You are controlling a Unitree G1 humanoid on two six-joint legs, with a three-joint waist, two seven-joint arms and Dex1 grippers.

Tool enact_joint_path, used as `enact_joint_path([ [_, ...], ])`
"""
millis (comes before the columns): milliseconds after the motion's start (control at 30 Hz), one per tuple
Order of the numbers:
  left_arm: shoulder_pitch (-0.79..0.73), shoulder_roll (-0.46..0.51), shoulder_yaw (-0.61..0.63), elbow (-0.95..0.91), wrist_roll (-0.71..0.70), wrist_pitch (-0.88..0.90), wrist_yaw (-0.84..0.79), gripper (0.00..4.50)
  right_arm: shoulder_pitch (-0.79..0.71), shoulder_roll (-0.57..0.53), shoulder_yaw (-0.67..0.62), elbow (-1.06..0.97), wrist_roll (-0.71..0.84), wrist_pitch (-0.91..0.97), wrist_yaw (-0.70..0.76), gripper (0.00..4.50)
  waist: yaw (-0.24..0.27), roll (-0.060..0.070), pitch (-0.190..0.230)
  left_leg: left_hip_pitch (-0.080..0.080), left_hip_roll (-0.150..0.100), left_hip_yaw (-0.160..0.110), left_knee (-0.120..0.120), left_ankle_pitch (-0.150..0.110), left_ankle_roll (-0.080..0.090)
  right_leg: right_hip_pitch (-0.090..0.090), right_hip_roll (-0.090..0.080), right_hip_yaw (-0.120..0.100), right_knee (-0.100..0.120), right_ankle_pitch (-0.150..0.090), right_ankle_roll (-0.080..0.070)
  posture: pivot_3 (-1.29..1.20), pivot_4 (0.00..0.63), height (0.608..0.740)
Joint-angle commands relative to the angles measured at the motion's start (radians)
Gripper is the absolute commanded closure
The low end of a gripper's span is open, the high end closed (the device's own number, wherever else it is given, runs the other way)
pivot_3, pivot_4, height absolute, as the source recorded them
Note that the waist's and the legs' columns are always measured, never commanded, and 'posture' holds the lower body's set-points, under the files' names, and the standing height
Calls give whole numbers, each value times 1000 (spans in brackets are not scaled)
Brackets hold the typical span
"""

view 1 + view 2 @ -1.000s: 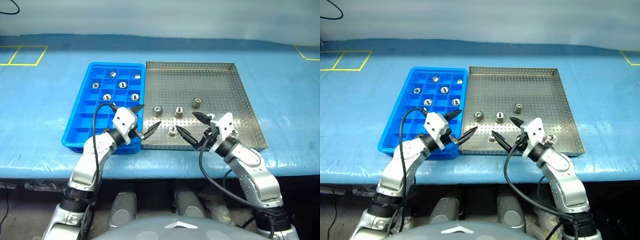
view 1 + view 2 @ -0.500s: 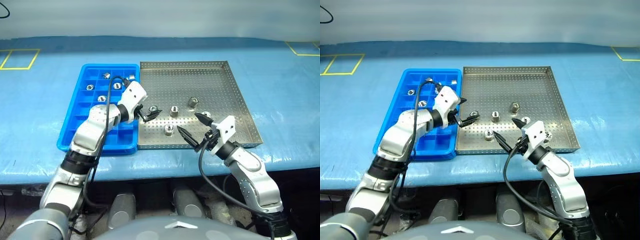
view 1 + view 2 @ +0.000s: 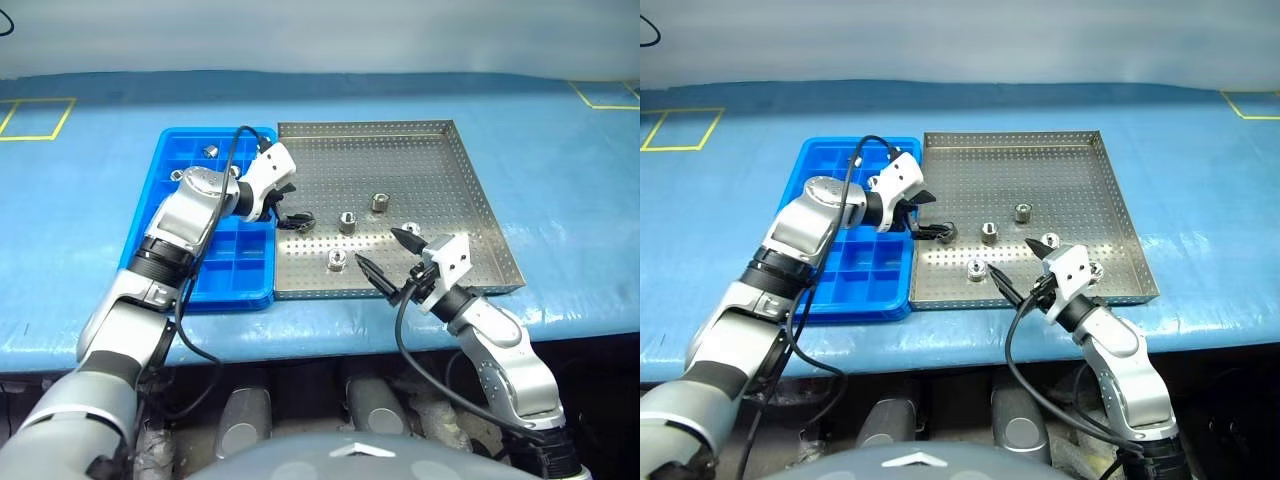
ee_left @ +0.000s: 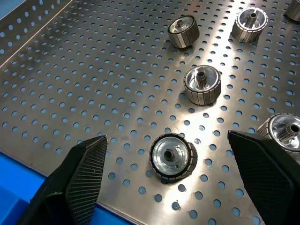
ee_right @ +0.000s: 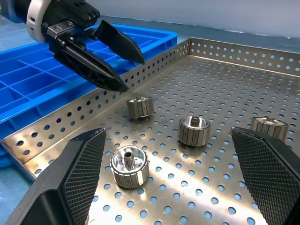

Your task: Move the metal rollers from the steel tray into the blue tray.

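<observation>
- Blue table (image 3: 560, 180) with two trays side by side, the blue tray (image 3: 160, 270) touching the left rim of the steel tray (image 3: 470, 170).
- Left gripper (image 3: 291, 207) reaches across from over the blue tray, fingers spread apart, tips just over the steel tray's left edge with a roller (image 3: 303, 217) right at them.
- More metal rollers on the steel tray: one at (image 3: 347, 221), one at (image 3: 380, 202), one nearer the front rim (image 3: 337, 260).
- Right gripper (image 3: 384, 262) hangs over the front part of the steel tray, fingers wide apart, nothing between them.
- Several rollers sit in back compartments of the blue tray.
- Yellow tape marks (image 3: 35, 118) on the table, far left.
</observation>
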Motion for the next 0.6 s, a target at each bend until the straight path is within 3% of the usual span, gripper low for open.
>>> enact_joint_path([
  [33, -41, 17, -25, 19, 26, -34, -76, 11, 0, 0, -6, -40, 1, -20, -3, 0, -5, 0, 0, 0, 0, 0, 0, 0, 0, 0, 0, 0, 0, 0, 0, -179, 150, 740],
  [300, -75, 6, -85, 107, 138, -130, -86, 11, 9, 6, 0, -40, -9, -23, -6, 0, -17, 0, 0, -4, 0, -1, 7, -1, 2, -1, 1, 0, 1, 0, 0, -184, 150, 740],
  [600, -74, -56, -76, 156, 174, -193, -86, 11, 12, 11, 5, -39, -12, -25, -8, 0, -17, 0, 0, -5, -1, 0, 11, -2, 3, -1, 0, 2, 1, 1, 1, -184, 150, 740],
])
